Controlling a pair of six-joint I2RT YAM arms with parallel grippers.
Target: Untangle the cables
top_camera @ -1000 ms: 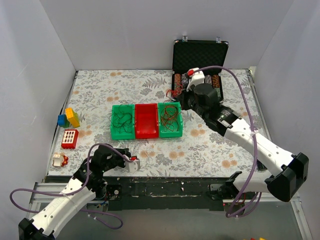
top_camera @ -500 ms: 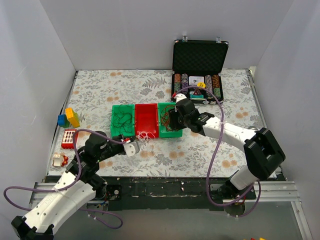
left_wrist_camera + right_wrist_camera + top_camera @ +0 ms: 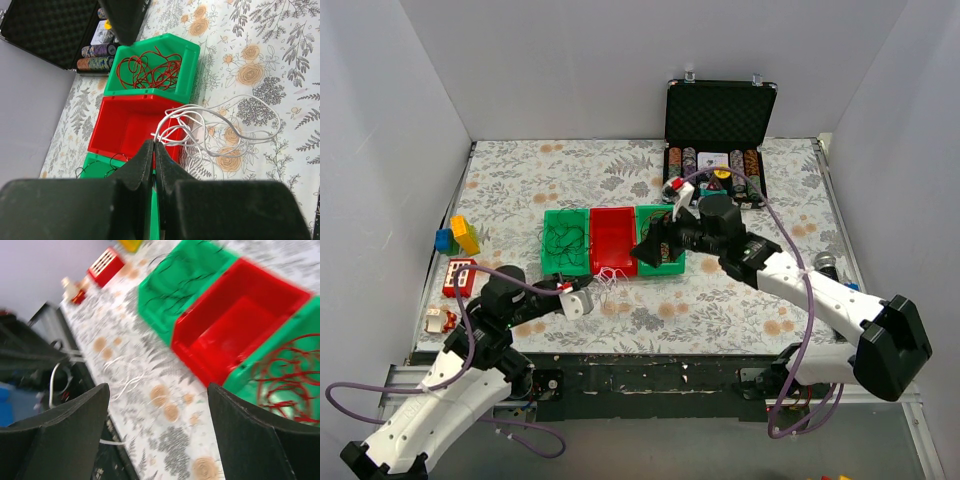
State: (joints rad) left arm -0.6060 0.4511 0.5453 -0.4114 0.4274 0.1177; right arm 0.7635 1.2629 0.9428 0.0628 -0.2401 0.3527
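Note:
Three cables are apart. A dark cable [image 3: 565,240] lies in the left green bin [image 3: 548,268]. The red cable [image 3: 150,70] lies in the right green bin [image 3: 192,55]. A white cable [image 3: 610,278] sprawls on the cloth in front of the empty red bin [image 3: 612,240]. My left gripper [image 3: 154,145] is shut on a strand of the white cable [image 3: 220,135] near that bin's front edge. My right gripper [image 3: 650,250] hovers open over the front of the right green bin, with nothing between its fingers [image 3: 75,440]. The right wrist view is blurred.
An open black case [image 3: 720,105] with poker chips stands at the back right. Toy blocks [image 3: 457,235], a red grid toy [image 3: 460,275] and a small figure [image 3: 440,320] sit along the left edge. The table's front edge [image 3: 650,355] runs in front of the white cable.
The right arm swung from the case down to the bins and its jaws opened wide. The left gripper, still shut, rose; the white cable now lies before the red bin.

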